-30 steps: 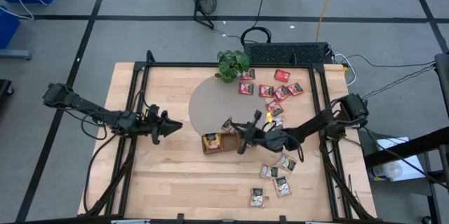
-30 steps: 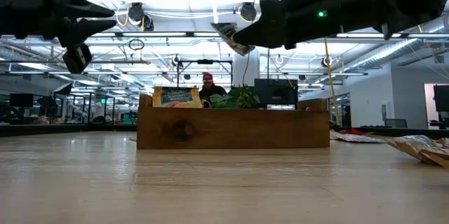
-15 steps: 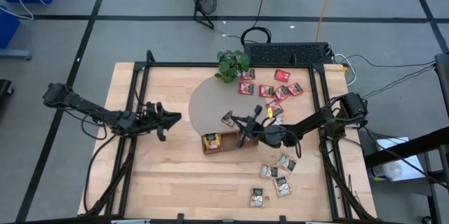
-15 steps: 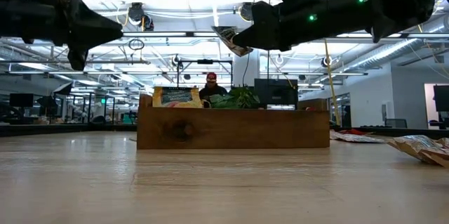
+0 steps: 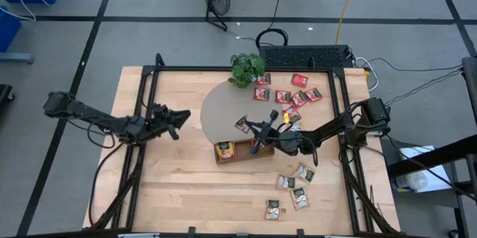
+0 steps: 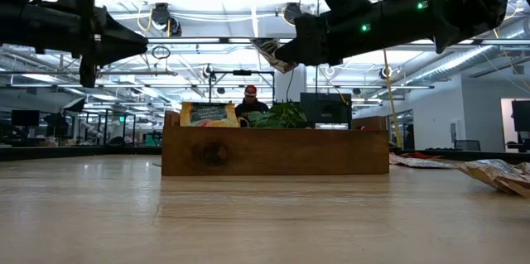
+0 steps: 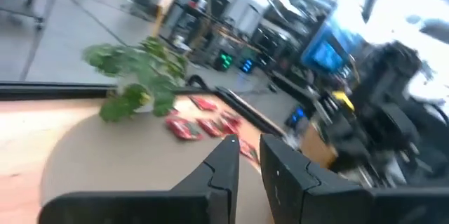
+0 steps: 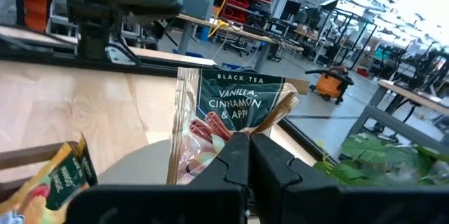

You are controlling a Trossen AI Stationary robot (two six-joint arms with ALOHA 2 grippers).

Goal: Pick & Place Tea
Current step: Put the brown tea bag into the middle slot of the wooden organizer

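A: What had changed?

B: The beige-and-green tea packet (image 5: 243,124), pinched in the closed right gripper (image 5: 250,127), had been moved only slightly near the small wooden tray (image 5: 240,156), which implied release was not yet done. The left gripper (image 5: 183,116), nearly closed and empty, had been moved toward the table's far side.

A: The surroundings?

B: Red packets (image 5: 283,97) were seen near the table (image 5: 179,186)'s far edge; an open workshop was seen beyond.

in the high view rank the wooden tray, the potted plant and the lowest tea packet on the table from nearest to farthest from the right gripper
From the right gripper, shut on a tea packet:
1. Wooden tray, just below it, at table centre.
2. Potted plant, at the table's far edge.
3. Lowest packet, near the front edge.
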